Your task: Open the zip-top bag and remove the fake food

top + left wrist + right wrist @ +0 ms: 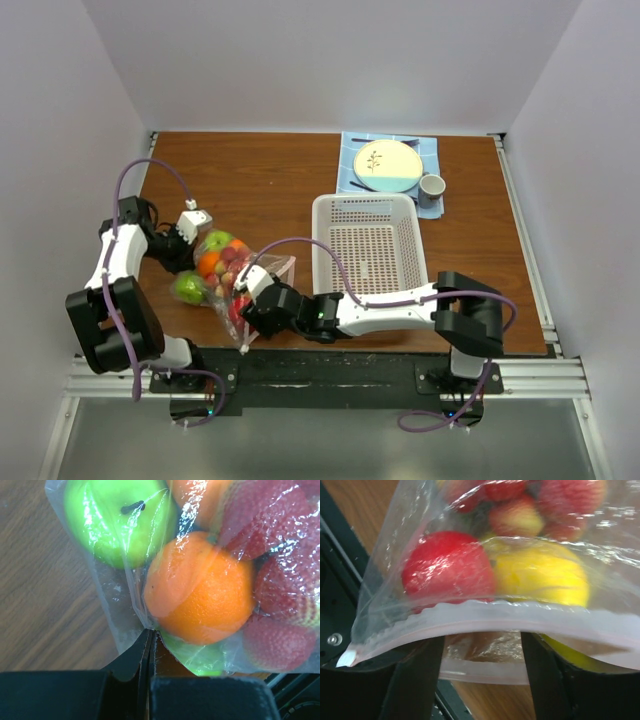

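Lying on the brown wooden counter near its front left corner, a clear, crinkly zip-top bag packed with glossy plastic fake fruit sits between the two robot arms. The left gripper meets the bag's far left end. In the left wrist view its jaws are pressed together with a fold of the plastic film pinched between them, just below an orange, a green apple and red strawberries.

The right arm stretches leftward along the counter's near edge, and the right gripper reaches the bag's near end. In the right wrist view its jaws stand wide apart, with the pale pink zip strip draped across both fingers. Whether either finger sits inside the mouth cannot be told. A red round fruit and a yellow lemon crowd against the strip from inside.

Just right of the bag stands a white perforated plastic basket, its near rim bordered by the right forearm. Beyond it, at the far side, a pale round plate rests on a blue cloth beside a small grey cup.
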Motion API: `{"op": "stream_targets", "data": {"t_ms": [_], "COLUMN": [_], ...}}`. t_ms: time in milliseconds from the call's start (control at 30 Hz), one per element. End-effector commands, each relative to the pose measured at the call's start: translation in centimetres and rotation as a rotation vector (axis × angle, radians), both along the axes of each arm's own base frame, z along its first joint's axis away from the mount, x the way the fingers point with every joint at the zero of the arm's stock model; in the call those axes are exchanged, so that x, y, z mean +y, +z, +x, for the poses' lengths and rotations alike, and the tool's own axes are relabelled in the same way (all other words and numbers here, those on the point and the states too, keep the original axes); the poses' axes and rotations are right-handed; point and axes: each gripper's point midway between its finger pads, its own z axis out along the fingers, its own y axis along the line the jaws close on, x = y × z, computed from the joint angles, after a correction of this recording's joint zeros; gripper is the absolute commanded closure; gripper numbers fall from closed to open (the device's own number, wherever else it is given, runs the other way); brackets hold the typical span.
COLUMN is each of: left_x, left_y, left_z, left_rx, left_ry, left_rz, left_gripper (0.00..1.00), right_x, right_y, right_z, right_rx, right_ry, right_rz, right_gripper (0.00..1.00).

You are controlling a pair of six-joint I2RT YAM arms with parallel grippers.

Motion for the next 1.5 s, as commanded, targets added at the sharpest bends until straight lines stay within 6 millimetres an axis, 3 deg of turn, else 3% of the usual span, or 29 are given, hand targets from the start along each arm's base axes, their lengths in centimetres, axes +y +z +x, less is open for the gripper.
{"op": "stream_targets", "data": {"t_ms": [0, 67, 133, 233, 267, 300, 433, 633, 733, 800, 833, 900, 933, 1133, 1267, 1300, 1400, 1433, 1467], "left_x": [0.7, 0.9, 0.8, 0.3, 0.1, -0.3, -1.2, -1.9, -1.1, -0.5, -0.2, 0.8, 1.5, 4.0, 3.5, 3.4, 2.7, 2.5, 2.3], "left_y": [-0.3, -0.5, -0.7, -0.8, -0.8, -1.0, -0.5, -0.4, -0.4, -0.4, -0.6, -0.7, -0.9, -0.9, -0.7, -0.6, -0.3, -0.2, -0.2], "left_z": [-0.5, -0.9, -1.1, -1.6, -1.8, -2.1, -2.9, -4.6, -3.9, -3.0, -2.9, -1.7, -1.5, 1.0, 1.0, 0.9, 0.3, 0.2, -0.1], "left_rx": [0.002, 0.011, 0.017, 0.031, 0.034, 0.039, 0.040, 0.082, 0.064, 0.039, 0.048, 0.017, 0.024, 0.002, 0.010, 0.010, 0.023, 0.022, 0.034], "left_ry": [0.051, 0.066, 0.083, 0.090, 0.089, 0.075, 0.049, -0.004, 0.020, 0.042, 0.064, 0.102, 0.132, 0.243, 0.246, 0.246, 0.232, 0.224, 0.221], "left_rz": [0.058, 0.072, 0.076, 0.081, 0.082, 0.085, 0.081, 0.078, 0.110, 0.132, 0.147, 0.183, 0.212, 0.265, 0.237, 0.230, 0.205, 0.194, 0.186], "left_gripper": [1.00, 1.00, 1.00, 1.00, 1.00, 1.00, 1.00, 1.00, 1.00, 1.00, 1.00, 1.00, 1.00, 1.00, 1.00, 1.00, 1.00, 1.00, 1.00], "right_x": [3.7, 4.1, 4.6, 5.2, 5.1, 5.5, 5.6, 5.5, 5.0, 4.0, 3.7, 2.2, 1.7, -2.6, -4.3, -4.7, -8.4, -10.2, -12.1], "right_y": [2.3, 2.1, 2.1, 2.2, 1.2, 1.5, -0.2, -2.1, -1.8, -1.9, -0.3, 0.3, 1.9, 4.8, 7.6, 9.3, 11.0, 11.5, 10.9], "right_z": [-2.6, -3.3, -3.7, -3.1, -2.7, -2.1, -0.5, 0.1, -0.3, -0.5, -0.6, -0.5, -0.5, -0.1, 0.8, 1.3, 4.8, 6.9, 8.1], "right_rx": [0.059, 0.076, 0.084, 0.065, 0.055, 0.035, -0.011, -0.021, -0.008, -0.006, -0.011, -0.023, -0.028, -0.041, -0.065, -0.080, -0.110, -0.103, -0.111], "right_ry": [0.158, 0.191, 0.216, 0.193, 0.180, 0.156, 0.089, 0.060, 0.069, 0.071, 0.066, 0.047, 0.036, -0.045, -0.094, -0.122, -0.309, -0.410, -0.485], "right_rz": [0.150, 0.163, 0.178, 0.198, 0.172, 0.172, 0.115, 0.092, 0.100, 0.101, 0.134, 0.132, 0.161, 0.144, 0.167, 0.206, 0.209, 0.230, 0.202], "right_gripper": [0.25, 0.20, 0.01, 0.01, 0.01, 0.01, 0.01, 0.04, 0.19, 0.45, 0.63, 0.86, 0.98, 0.97, 0.99, 1.00, 1.00, 1.00, 1.00]}}
